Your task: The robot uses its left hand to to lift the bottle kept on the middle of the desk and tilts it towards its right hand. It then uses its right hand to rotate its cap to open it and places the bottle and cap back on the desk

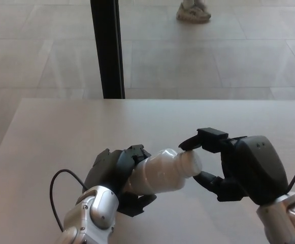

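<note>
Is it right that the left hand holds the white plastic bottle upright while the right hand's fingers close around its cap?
Not quite. In the head view the left hand holds the white plastic bottle tilted on its side, cap toward the right hand, whose fingers do close around it.

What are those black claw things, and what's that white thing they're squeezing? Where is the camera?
Those are a robot's two hands. The camera sits on the robot's head and looks down, so you see what the robot sees.

The left hand comes in from the left of the picture. It is wrapped around a white bottle, holding it tipped over so that its top points at the other hand.

The right hand comes in from the right. Its black fingers pinch the bottle's white cap, one above and one below.

Under them is a pale desk. Behind it stands a black post on a tiled floor, and far back you can just see a person's shoe.
</note>
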Tool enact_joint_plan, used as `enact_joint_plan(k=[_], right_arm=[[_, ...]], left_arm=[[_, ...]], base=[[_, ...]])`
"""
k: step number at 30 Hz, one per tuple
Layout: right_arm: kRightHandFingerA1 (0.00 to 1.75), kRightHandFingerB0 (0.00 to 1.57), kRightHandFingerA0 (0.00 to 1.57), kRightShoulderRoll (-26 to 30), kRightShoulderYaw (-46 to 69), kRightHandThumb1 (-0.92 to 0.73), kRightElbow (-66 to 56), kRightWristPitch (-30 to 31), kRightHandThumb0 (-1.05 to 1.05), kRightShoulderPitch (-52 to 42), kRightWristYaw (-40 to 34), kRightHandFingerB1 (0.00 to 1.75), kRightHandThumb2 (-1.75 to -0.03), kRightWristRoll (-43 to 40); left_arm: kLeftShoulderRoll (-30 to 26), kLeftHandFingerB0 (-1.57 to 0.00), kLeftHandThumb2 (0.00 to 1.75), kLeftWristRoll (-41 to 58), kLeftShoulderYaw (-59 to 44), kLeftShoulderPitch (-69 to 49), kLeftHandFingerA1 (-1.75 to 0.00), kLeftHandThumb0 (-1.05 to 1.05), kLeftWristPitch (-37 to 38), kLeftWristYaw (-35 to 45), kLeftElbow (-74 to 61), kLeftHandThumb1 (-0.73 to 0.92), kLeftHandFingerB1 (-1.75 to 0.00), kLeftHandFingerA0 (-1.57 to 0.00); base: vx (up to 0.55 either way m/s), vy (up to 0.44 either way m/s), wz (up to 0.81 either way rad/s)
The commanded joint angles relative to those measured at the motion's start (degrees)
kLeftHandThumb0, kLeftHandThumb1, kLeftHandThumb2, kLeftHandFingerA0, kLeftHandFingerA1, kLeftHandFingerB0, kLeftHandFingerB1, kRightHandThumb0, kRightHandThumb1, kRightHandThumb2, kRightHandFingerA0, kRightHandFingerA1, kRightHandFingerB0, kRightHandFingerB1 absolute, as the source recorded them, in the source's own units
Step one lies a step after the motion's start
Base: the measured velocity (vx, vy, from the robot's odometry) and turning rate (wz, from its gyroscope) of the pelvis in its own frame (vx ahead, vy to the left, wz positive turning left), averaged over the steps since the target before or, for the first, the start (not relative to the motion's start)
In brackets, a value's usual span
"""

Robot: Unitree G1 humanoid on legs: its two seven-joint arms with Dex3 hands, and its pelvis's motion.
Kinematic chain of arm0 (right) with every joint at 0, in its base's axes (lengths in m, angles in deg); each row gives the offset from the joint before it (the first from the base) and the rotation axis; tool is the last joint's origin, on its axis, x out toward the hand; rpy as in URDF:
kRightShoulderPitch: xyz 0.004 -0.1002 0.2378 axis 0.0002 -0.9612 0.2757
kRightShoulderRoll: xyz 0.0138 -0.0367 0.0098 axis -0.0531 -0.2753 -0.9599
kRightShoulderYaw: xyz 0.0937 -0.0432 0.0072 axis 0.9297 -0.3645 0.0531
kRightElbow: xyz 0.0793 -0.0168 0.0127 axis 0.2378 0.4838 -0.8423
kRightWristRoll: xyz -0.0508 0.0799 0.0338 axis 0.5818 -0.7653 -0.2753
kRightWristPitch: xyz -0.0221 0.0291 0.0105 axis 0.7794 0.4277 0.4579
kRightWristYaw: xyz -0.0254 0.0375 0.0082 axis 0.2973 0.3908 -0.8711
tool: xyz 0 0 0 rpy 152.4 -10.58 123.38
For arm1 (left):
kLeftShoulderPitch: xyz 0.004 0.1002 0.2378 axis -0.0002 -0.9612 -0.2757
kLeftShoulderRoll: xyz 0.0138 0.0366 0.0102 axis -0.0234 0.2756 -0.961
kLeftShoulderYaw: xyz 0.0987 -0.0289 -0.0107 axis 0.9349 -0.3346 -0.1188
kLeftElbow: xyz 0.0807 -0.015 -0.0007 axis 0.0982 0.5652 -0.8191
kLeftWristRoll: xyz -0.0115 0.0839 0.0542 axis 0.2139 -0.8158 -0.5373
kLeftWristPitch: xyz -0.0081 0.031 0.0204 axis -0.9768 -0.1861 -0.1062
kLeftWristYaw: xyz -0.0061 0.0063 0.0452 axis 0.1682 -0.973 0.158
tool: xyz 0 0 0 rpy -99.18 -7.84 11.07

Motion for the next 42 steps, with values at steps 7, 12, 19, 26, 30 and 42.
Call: enact_joint_plan(k=[7, 12, 19, 26, 30, 42], right_arm=[[1.75, 0.96, 1.04, 6.46, -5.31, -0.45, 2.46, -16.12, -0.31, 5.12, -11.04, 1.01, -0.88, 9.42], [1.75, 0.94, 1.01, 8.80, -7.20, -0.56, 3.34, -17.87, -0.36, 7.16, -11.33, 0.95, -0.77, 11.20], [1.75, 0.91, 1.03, 10.87, -8.44, -0.57, 7.07, -22.51, -0.41, 10.43, -16.11, 1.07, -0.71, 12.75], [1.75, 0.87, 1.03, 13.40, -8.87, -0.61, 9.03, -25.19, -0.41, 12.34, -17.75, 1.09, -0.73, 13.95], [1.74, 0.87, 1.00, 14.78, -8.39, -0.61, 9.57, -25.92, -0.37, 13.04, -18.18, 1.10, -0.76, 14.23], [1.32, 0.86, 1.23, 14.26, -8.13, -0.47, 8.93, -29.49, -0.37, 15.11, -24.64, 0.96, -1.00, 18.29]], left_arm=[[-1.26, -0.57, 0.70, 0.32, -0.21, -2.27, -0.87, -0.18, 0.39, 1.54, 0.87, 0.68, -0.68, -0.63], [-2.25, -0.61, 0.63, -0.08, 0.29, -3.33, -0.96, -0.29, 5.46, -0.11, 1.37, 0.78, -0.68, -0.67], [-2.28, -0.66, 0.68, 0.13, 0.00, -3.25, -0.95, -0.21, 3.88, 1.13, 0.97, 0.72, -0.69, -0.70], [-2.73, -0.64, 0.71, 0.29, 0.02, -3.63, -0.87, -0.18, 5.61, 0.89, 1.56, 0.67, -0.70, -0.65], [-1.59, -0.59, 0.80, 0.23, -0.79, -4.00, -1.03, -0.09, 3.45, 0.29, 0.94, 0.61, -0.71, -0.63], [-0.59, -0.61, 0.73, 0.49, -0.91, -3.67, -1.00, -0.15, 2.82, 1.01, 1.31, 0.68, -0.70, -0.68]], base=[[0.00, 0.000, 0.00], [0.00, 0.000, 0.00], [0.00, 0.000, 0.00], [0.00, 0.000, 0.00], [0.00, 0.000, 0.00], [0.00, 0.000, 0.00]])
